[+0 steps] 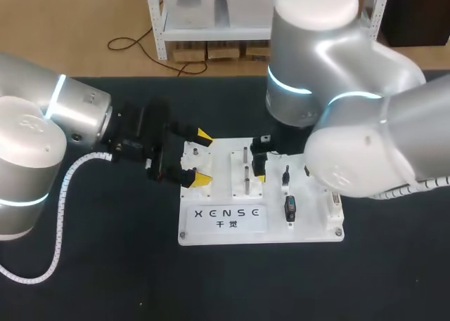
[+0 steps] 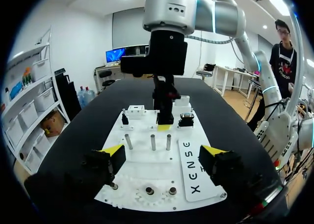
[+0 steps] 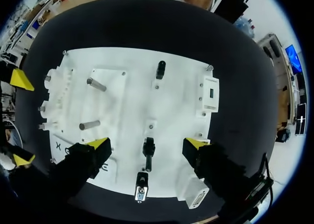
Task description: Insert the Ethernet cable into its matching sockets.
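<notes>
Mid-frame, the left gripper (image 1: pixel 203 157) is held open beside the white board (image 1: pixel 309 231). The right gripper (image 3: pixel 148 145) is spread empty above it.

You have a black counter (image 1: pixel 105 279), and a white board (image 1: pixel 225 237) lies flat on it near the middle.

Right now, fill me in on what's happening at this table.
Two robot arms are poised over a white practice board on the dark table. The left gripper sits open at the board's left end, holding nothing. The right gripper hangs open over the board's middle, straddling a small black plug that stands there, without touching it. Neither gripper holds a cable, so the insertion has not started.
</notes>
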You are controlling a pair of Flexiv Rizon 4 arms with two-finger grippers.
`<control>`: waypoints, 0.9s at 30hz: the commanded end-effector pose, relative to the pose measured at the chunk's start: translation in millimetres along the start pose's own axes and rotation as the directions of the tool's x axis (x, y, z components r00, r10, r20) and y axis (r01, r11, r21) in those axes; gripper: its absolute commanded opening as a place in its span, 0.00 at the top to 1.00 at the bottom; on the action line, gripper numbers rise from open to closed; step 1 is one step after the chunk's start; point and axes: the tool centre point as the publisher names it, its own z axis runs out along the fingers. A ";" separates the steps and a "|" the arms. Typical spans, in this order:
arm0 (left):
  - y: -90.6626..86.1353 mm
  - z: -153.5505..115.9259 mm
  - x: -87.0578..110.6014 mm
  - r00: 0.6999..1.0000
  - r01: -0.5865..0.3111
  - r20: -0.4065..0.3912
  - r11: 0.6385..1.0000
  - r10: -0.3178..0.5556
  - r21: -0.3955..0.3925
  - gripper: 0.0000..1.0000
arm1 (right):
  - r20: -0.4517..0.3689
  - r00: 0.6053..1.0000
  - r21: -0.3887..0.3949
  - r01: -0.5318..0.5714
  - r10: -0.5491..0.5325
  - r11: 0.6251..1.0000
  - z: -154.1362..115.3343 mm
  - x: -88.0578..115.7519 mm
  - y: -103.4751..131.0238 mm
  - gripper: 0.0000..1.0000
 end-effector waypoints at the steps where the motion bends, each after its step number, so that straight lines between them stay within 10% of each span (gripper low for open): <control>1: -0.2 -0.3 1.0 1.000 -0.001 0.002 1.000 0.001 -0.001 0.00 | -0.009 1.000 0.012 -0.001 0.001 1.000 2.1 -0.3 3.2 0.29; 4: -0.2 -0.3 1.0 1.000 -0.001 0.002 1.000 0.001 -0.001 0.00 | -0.014 1.000 0.017 -0.004 0.005 1.000 4.1 1.0 3.7 0.51; 24: -0.2 -0.3 1.0 1.000 -0.001 0.002 1.000 0.001 -0.001 0.00 | -0.027 0.999 0.025 -0.034 0.034 0.999 5.1 3.4 1.5 0.71; 27: -0.2 -0.3 1.0 1.000 -0.001 0.002 1.000 0.001 -0.001 0.00 | -0.027 0.999 0.026 -0.035 0.036 0.999 5.0 3.4 1.6 0.99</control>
